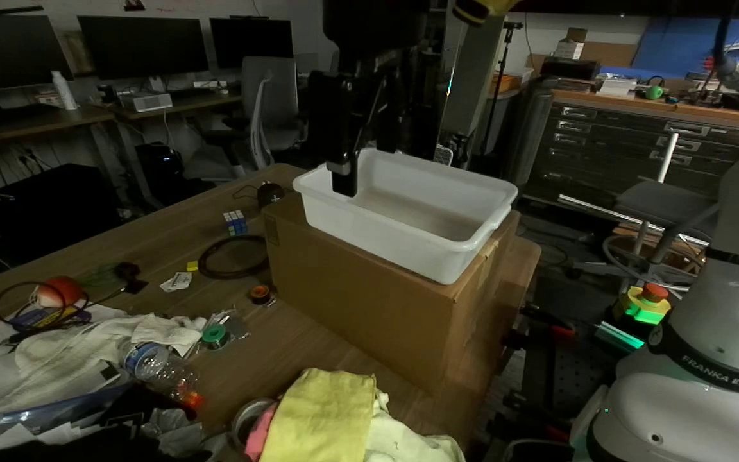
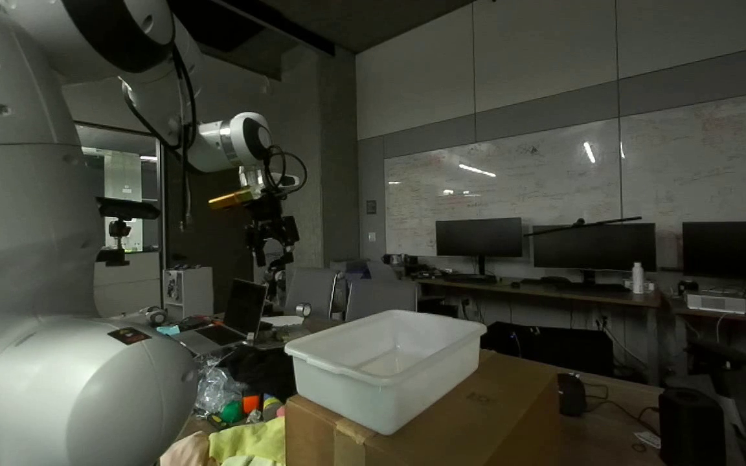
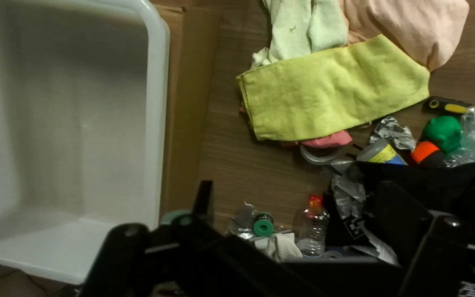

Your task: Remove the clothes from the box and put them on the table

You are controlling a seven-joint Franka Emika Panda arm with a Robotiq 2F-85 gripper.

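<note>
The white plastic bin [image 1: 382, 240] stands on a cardboard box [image 1: 356, 308]. Its visible inside holds no clothes, in both exterior views and the wrist view [image 3: 158, 107]. The clothes lie piled on the wooden table [image 3: 237, 165] beside the box. A folded yellow cloth [image 3: 332, 95] is on top, with a pale green cloth [image 3: 293, 37], a peach cloth [image 3: 410, 24] and a bit of pink cloth [image 3: 328, 139]. The yellow cloth also shows in an exterior view [image 1: 321, 410]. My gripper [image 3: 297, 189] is open and empty, raised above the table.
A clear bottle [image 3: 312, 235], a green spool [image 3: 263, 225], a black cloth or bag [image 3: 377, 185] and plastic wrap crowd the table. A cable coil [image 1: 233, 256] and a puzzle cube [image 1: 235, 222] lie beyond the box. A laptop [image 2: 243, 310] stands further off.
</note>
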